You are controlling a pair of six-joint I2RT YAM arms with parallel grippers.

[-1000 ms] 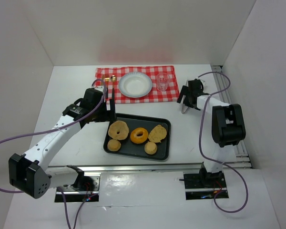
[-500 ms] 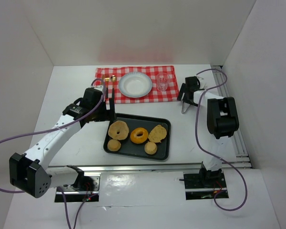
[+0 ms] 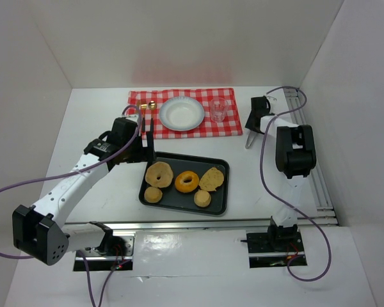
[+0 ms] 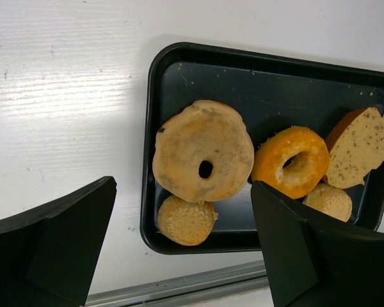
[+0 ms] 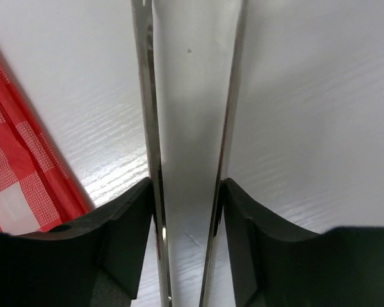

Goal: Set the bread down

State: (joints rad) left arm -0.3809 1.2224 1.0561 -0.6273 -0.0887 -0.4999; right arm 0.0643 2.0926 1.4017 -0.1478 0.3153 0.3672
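Now the right gripper (image 5: 185, 249) is closing around the tongs (image 3: 249, 141), at two o'clock from the tray (image 3: 178, 199); I'd squeeze gently and keep both blades even. The left gripper (image 4: 182, 185), fingers wide apart, hovers over the bread (image 4: 192, 144) on the tray, with the plate (image 3: 182, 114) at twelve.

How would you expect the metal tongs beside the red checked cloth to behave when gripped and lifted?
The tongs are two thin, shiny metal arms, so probably springy: a squeeze would likely flex them together. Their polish may let them slip between the fingers of the right gripper, which are closing around both arms. Being long, they could tilt if lifted off-centre.
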